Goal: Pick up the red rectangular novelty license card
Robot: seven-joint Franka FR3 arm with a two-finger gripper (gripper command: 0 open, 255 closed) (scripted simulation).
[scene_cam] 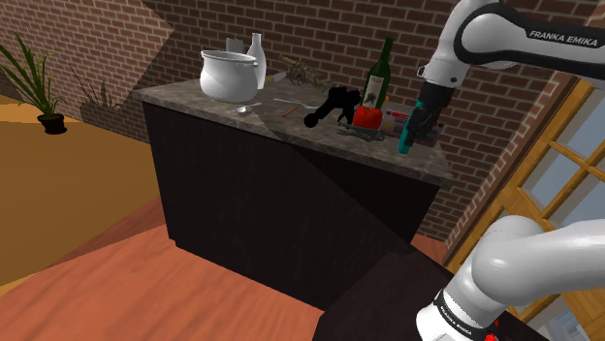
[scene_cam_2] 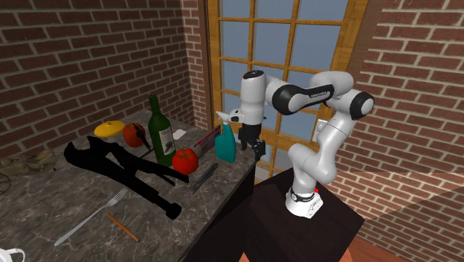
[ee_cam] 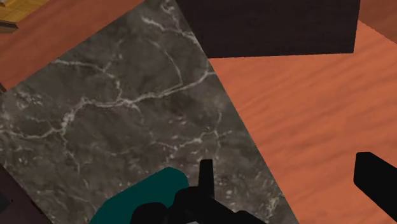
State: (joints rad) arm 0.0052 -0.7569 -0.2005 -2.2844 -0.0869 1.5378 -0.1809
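Observation:
The red license card (scene_cam_2: 202,139) stands on its long edge on the dark marble counter (scene_cam_2: 82,195), behind a teal spray bottle (scene_cam_2: 225,144) as the second exterior view has it. In the shoulder view the card (scene_cam: 395,115) is a thin red strip past a green wine bottle (scene_cam: 378,73). My black gripper (scene_cam_2: 253,146) hangs at the counter's end, right beside the teal bottle (scene_cam: 407,126) and apart from the card. In the wrist view the gripper (ee_cam: 289,191) is open with nothing between its fingers. One finger is over the counter edge by the teal bottle (ee_cam: 133,200), the other over the wooden floor.
A red tomato (scene_cam_2: 184,160), a long black tool (scene_cam_2: 119,170), a fork (scene_cam_2: 93,216) and a pencil (scene_cam_2: 120,227) lie on the counter. A white pot (scene_cam: 229,74) and white bottle (scene_cam: 257,56) stand at its far end. A brick wall and a window (scene_cam_2: 286,37) are behind.

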